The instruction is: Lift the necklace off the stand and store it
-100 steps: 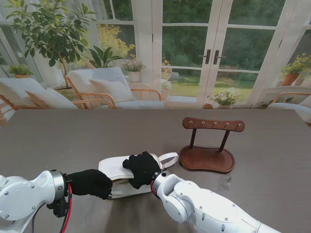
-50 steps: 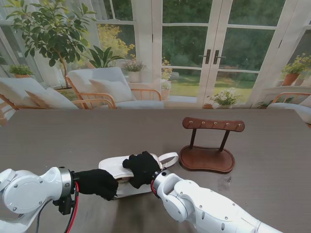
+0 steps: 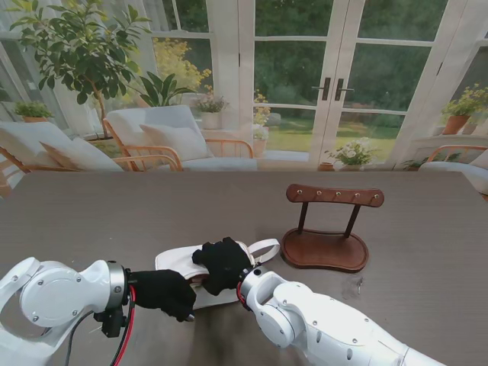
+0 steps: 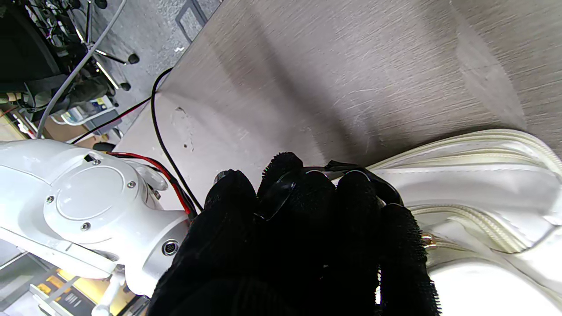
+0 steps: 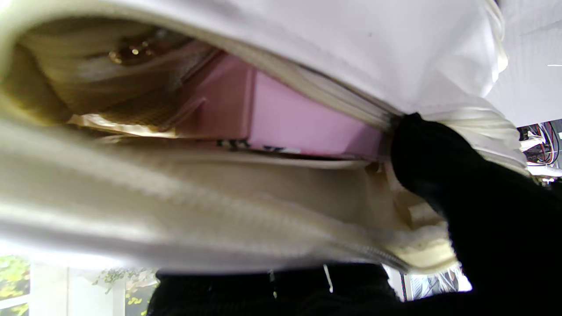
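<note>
Smooth white leather-like bag (image 3: 183,263), polished wooden stand (image 3: 326,229), matt woodgrain table (image 3: 114,213)

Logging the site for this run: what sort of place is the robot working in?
It looks like a sunroom or garden room, though it may be a staged set. Glazed French doors open onto greenery, cushioned wooden armchairs and potted plants stand beyond the grey table, and the left wrist view shows cables below.
</note>
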Motion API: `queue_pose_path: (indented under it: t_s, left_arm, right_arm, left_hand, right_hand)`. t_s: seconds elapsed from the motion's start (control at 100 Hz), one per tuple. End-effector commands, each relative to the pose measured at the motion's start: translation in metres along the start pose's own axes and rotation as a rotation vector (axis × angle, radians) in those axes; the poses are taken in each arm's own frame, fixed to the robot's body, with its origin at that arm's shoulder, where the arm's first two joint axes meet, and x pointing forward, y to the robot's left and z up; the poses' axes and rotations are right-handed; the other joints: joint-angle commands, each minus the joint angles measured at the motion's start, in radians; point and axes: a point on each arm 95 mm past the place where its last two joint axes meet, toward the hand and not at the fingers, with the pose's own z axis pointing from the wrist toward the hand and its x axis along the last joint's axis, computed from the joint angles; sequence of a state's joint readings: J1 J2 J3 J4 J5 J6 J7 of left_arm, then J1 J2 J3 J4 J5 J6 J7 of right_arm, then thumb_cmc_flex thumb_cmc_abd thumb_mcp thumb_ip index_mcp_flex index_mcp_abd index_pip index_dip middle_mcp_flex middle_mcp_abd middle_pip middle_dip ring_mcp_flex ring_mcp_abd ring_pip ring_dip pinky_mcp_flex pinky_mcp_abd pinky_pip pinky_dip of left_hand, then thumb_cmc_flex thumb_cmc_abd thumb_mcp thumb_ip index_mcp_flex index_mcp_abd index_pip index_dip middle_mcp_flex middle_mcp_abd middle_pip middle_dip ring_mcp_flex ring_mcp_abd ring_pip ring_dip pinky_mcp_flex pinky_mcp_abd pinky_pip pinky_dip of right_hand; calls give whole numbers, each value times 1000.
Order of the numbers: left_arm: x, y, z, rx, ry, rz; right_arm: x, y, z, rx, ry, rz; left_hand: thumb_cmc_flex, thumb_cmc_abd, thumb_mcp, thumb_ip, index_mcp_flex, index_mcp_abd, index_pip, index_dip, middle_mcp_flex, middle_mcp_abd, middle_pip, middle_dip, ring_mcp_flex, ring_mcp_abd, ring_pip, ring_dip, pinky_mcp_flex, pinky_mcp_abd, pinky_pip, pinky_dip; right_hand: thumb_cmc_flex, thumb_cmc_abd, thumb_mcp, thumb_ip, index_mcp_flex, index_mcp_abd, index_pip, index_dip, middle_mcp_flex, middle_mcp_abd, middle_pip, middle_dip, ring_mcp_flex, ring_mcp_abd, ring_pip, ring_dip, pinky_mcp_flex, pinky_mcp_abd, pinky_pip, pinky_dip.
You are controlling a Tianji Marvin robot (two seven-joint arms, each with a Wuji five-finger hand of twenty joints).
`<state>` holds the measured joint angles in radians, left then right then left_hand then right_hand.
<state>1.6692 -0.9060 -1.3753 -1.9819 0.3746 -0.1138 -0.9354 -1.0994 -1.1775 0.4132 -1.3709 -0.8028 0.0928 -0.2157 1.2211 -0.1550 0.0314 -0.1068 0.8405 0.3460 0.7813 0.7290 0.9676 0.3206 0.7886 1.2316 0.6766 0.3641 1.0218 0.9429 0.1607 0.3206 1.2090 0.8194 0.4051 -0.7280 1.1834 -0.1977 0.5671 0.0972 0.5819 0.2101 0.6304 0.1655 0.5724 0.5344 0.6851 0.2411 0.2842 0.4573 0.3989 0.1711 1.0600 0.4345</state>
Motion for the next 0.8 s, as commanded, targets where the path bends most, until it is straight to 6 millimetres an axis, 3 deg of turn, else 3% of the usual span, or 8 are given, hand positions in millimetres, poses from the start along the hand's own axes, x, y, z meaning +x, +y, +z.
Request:
queue_pose_path:
  t_s: [0.0,0.51,0.68,0.77,0.79]
  left_arm:
    - [11,0,5,-8,48,10]
    - [7,-6,22,14,65,9]
    - [6,-4,21,62,65,9]
    - [4,-4,20,111,71,-4]
    - [4,-4,20,121,73,-10]
  right_arm:
    - [3,-77,-31,230,-14,27]
    - [4,-79,-30,231,-6,39]
    - [3,-79,-30,233,-7,43]
    - [3,-79,-30,235,-6,44]
    - [3,-79,-30,236,-6,45]
  left_hand:
    - [64,33,-2,45,57,-131,-20,-22,-3,-101,0,-11,29,24,-5,-8,3,-30,4,-6]
    - [64,19,9,50,62,-123,-73,-65,-11,-96,-6,-20,22,26,-15,-16,-1,-25,-2,-11]
    - [35,-32,28,54,29,-136,-111,-117,-40,-97,-93,-7,-6,15,-117,-75,-23,-27,-75,-53]
    - [27,-44,56,53,39,-133,-96,-115,-19,-95,-109,8,10,19,-122,-82,-16,-17,-74,-54]
    - [-16,-64,142,32,40,-130,-82,-124,-15,-92,-105,4,15,23,-117,-82,-12,-12,-72,-45]
  right_hand:
    - [85,60,155,60,191,-53,74,11,154,-99,122,28,321,-236,438,85,56,-117,61,-28]
    - [83,50,158,60,192,-50,74,10,153,-96,125,28,330,-240,442,86,63,-125,67,-32]
    - [75,47,158,60,188,-46,73,10,151,-94,125,28,329,-238,443,86,61,-124,68,-33]
    - [74,46,159,61,189,-46,73,10,150,-94,126,28,330,-238,444,87,62,-123,68,-34]
    - [75,46,160,61,188,-44,73,10,151,-94,126,28,330,-237,444,87,62,-123,69,-34]
